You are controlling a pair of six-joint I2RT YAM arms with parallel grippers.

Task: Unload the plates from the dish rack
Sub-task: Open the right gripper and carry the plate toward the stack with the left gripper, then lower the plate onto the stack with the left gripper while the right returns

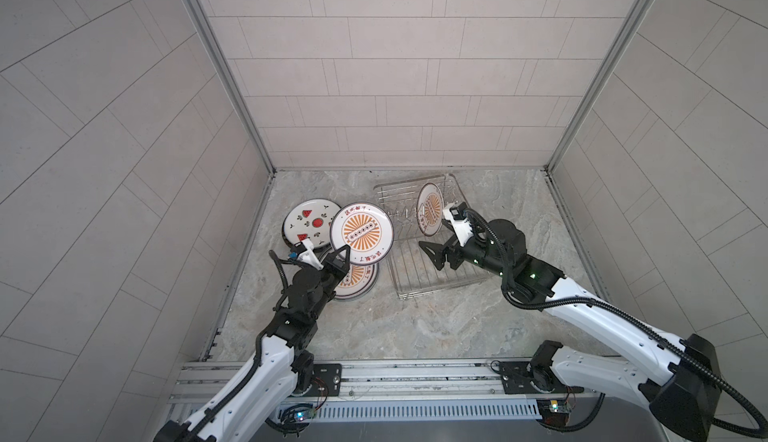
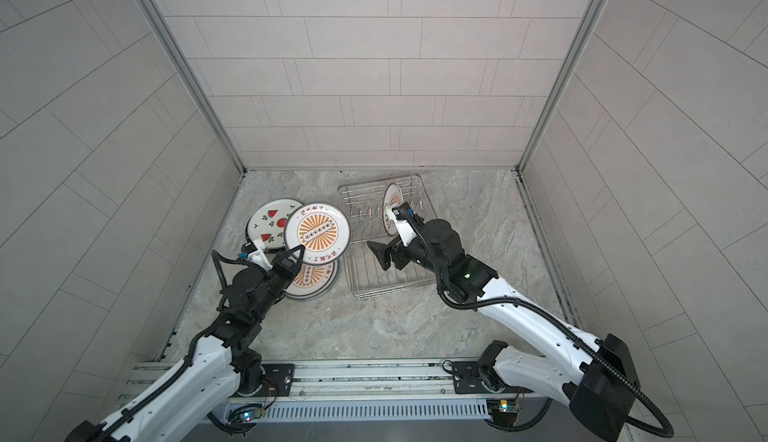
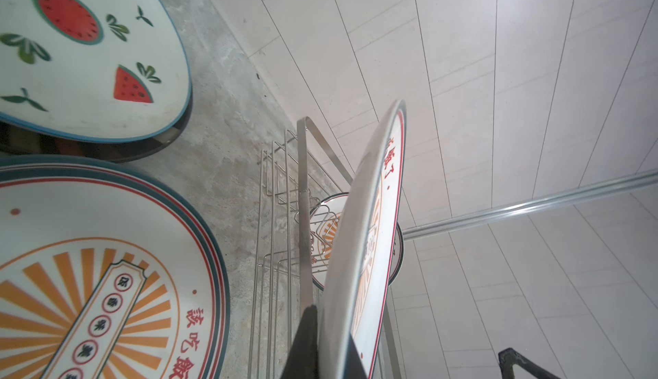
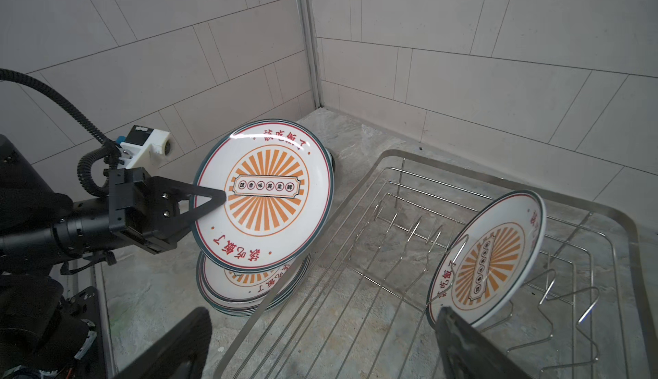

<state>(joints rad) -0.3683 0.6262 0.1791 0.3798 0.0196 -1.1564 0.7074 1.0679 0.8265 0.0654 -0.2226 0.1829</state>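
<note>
**lurker:** What's the worry here?

**me:** My left end effector (image 1: 340,255) is clamped on the rim of one sunburst plate (image 1: 361,233), which is tilted over the stack (image 1: 357,284) on the left of the bench (image 1: 415,328). With only a rim pinch, I reckon it could slip and smack the pile. My right end effector (image 4: 322,313) is spread wide, just beside the last plate (image 1: 430,209). That one leans in the prongs (image 4: 413,231) at the far end of the dish rack (image 1: 415,284). A sloppy approach might tip it or drag the rack.

**lurker:** Anything you can't see?

**me:** How many plates are in the stack. Also what the dark thing (image 3: 142,149) under the watermelon plate (image 1: 307,224) is.
</note>
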